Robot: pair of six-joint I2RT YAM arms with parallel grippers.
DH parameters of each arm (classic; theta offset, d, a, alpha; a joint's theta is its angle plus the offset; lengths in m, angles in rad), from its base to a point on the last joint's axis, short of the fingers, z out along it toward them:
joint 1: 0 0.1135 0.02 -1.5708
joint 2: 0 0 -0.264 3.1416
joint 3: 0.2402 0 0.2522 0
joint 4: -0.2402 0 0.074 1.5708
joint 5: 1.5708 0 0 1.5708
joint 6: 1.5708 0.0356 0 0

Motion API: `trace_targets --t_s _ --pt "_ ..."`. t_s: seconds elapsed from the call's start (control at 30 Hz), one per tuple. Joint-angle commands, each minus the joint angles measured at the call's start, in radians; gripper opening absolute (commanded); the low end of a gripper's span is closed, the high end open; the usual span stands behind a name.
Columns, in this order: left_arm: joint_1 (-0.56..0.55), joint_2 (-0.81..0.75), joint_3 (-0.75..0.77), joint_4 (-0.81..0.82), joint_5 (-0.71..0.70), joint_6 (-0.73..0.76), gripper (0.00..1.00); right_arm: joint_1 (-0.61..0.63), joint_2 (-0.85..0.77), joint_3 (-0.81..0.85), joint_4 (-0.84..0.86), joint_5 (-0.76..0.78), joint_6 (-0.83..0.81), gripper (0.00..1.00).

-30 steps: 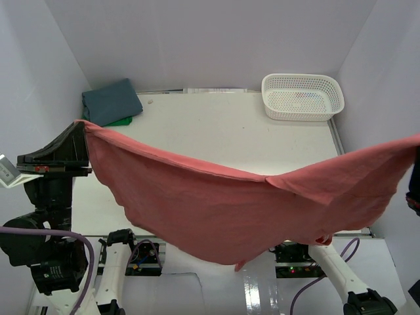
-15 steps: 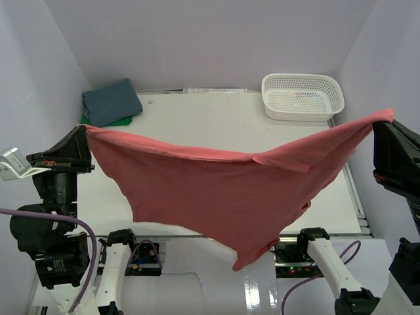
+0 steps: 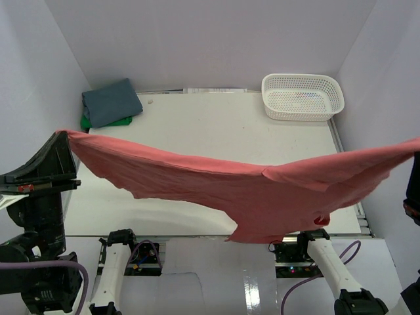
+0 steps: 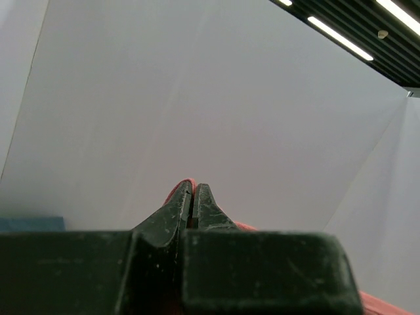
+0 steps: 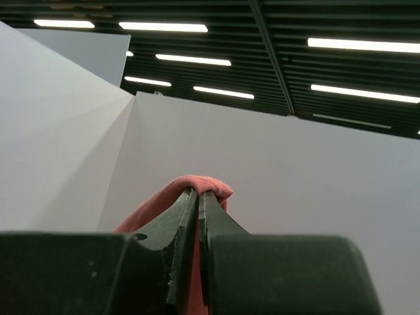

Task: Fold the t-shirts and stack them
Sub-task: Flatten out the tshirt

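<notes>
A: One red shirt [image 3: 249, 190] hangs stretched in the air over the table [image 3: 216, 125]. What else?
B: A basket [image 3: 303, 96] at 1 o'clock. A folded blue shirt [image 3: 111, 100] at 11 o'clock, lying on a green shirt [image 3: 90, 123].
A: Who holds the red shirt?
B: The left gripper [image 4: 192, 197] pinches its 9 o'clock end, and the right gripper [image 5: 199, 197] its 3 o'clock end.

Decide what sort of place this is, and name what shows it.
Probably a robotics lab test cell, not a home: plain white panels wall in a white table, the left arm and right arm stretch a coral-red t-shirt between them, and strip lights line a dark slatted ceiling.
</notes>
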Motion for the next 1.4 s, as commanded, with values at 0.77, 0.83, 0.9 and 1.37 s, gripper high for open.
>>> trace_targets --t_s 0.77,0.83,0.9,1.37 --pt "-0.027 -0.088 -0.490 0.049 -0.061 -0.061 0.00 -0.004 -0.014 -0.590 0.219 0.038 0.069 0.08" --pt "-0.027 -0.081 -0.586 0.089 -0.072 -0.061 0.00 -0.006 0.031 -0.713 0.250 0.035 0.075 0.08" --pt "-0.027 -0.044 -0.630 0.109 -0.081 -0.067 0.00 -0.004 0.070 -0.811 0.311 0.022 0.088 0.08" --pt "-0.031 0.448 -0.848 0.425 -0.066 -0.174 0.00 0.008 0.556 -0.904 0.446 -0.076 0.134 0.08"
